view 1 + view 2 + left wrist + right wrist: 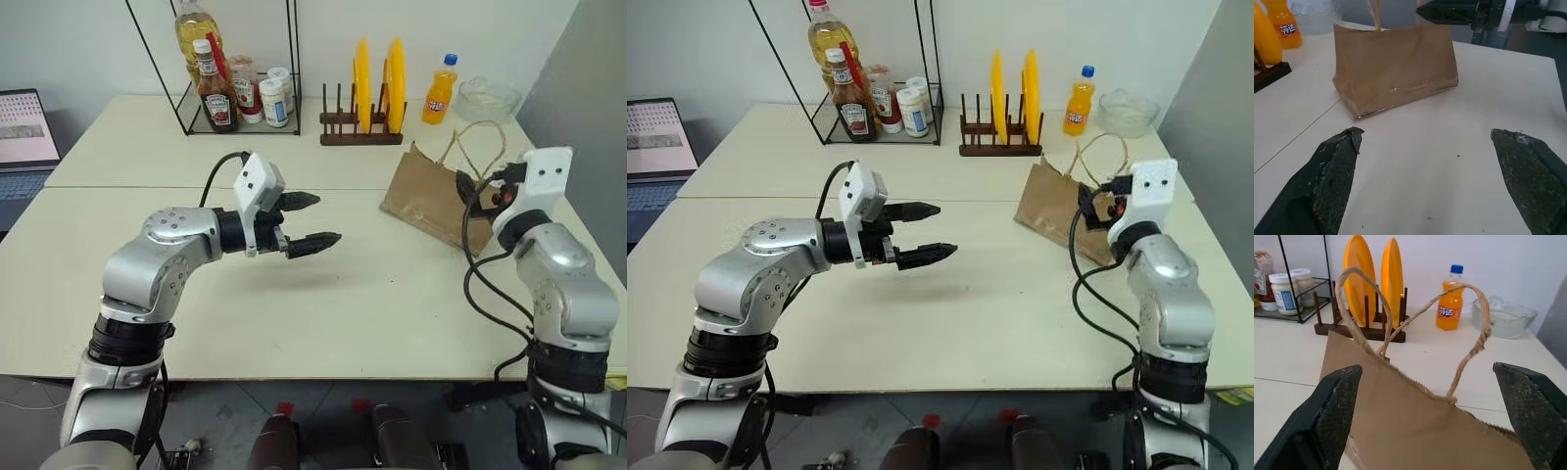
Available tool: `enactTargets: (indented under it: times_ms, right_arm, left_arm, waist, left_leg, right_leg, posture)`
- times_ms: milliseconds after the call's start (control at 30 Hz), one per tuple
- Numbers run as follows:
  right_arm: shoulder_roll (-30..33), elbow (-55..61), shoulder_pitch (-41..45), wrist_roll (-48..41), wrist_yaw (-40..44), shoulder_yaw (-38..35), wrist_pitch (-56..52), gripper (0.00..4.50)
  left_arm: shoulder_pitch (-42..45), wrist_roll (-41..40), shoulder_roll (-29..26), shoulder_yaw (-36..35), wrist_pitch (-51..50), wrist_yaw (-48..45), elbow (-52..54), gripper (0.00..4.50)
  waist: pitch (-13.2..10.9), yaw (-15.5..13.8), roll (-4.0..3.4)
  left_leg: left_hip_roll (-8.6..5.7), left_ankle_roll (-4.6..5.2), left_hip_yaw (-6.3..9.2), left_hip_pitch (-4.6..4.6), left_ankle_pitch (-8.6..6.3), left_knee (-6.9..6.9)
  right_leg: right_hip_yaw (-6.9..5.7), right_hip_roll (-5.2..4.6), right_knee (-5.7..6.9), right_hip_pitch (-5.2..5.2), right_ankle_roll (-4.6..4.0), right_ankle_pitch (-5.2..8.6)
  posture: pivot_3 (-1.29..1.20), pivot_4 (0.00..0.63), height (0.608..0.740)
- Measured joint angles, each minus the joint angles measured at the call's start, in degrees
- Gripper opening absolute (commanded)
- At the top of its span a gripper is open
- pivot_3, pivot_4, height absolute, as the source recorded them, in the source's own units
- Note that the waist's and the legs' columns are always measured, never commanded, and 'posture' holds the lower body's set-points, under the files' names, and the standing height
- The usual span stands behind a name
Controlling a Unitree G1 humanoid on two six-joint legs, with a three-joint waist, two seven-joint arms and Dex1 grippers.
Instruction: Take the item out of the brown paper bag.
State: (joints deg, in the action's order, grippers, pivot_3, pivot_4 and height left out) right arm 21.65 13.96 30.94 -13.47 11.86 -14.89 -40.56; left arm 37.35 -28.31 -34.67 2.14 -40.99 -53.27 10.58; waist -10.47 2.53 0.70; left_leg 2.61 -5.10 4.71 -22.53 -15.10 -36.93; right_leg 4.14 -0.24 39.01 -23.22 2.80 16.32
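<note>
Counter: pale cream counter (323, 294), smooth and matt, with a thin seam running across it behind and under the bag; a plain white wall stands behind it.
Room: a laptop (24, 132) sits at the far left edge, well apart from the bag, its screen cut off by the frame.
Bag: brown paper bag (431, 201) lies on the counter's right side, creased kraft paper, wedge-shaped with a folded bottom edge; two tan twisted-paper handles (1469, 347) loop up from its mouth.
Item: cannot be made out; the bag's walls hide whatever is inside, and its mouth faces away from the head camera.
Behind bag: orange soda bottle (440, 90) with a blue cap, clear glass bowl (487, 98) to its right, dark wooden rack (361, 127) holding two yellow plates (377, 83) on edge to its left.
Far left of bag: black wire shelf (235, 69) with an oil bottle, ketchup bottle (216, 93) and small white jars; the shelf's top is cut off.
Left gripper: left gripper (306, 222) hovers above the counter to the left of the bag, well apart from it, pointing toward it; black fingers spread wide, rough textured pads, nothing held.
Right gripper: right gripper (1432, 416) sits just beside the bag's right end, near the handles; fingers spread wide to either side of the bag's top edge, holding nothing. From the head camera its fingers are mostly hidden behind its white wrist housing.
</note>
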Motion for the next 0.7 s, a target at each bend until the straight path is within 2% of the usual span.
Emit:
enactTargets:
  times_ms: [400,700]
  right_arm:
    - [1.3,-19.7,17.5,-8.3,1.8,-4.2,-11.0,4.49]
    - [2.2,-36.6,27.2,-8.8,2.9,-4.6,-10.4,4.49]
  left_arm:
    - [3.1,1.5,-0.3,0.6,2.3,-1.4,-2.6,4.48]
    - [4.4,1.1,-0.5,0.6,1.3,-1.1,-1.6,4.48]
  waist:
    - [0.0,0.6,-0.05]
    - [-0.1,0.7,-0.08]
  left_leg:
    - [0.00,0.01,-0.01,-0.08,0.00,0.00]
    - [0.00,0.01,-0.02,-0.11,0.00,0.02]
  right_leg:
    - [0.00,-0.01,-0.01,-0.04,-0.01,0.00]
    - [0.01,-0.01,-0.01,-0.09,-0.01,-0.01]
  posture:
    - [0.00,0.150,0.740]
    - [0.00,0.150,0.740]
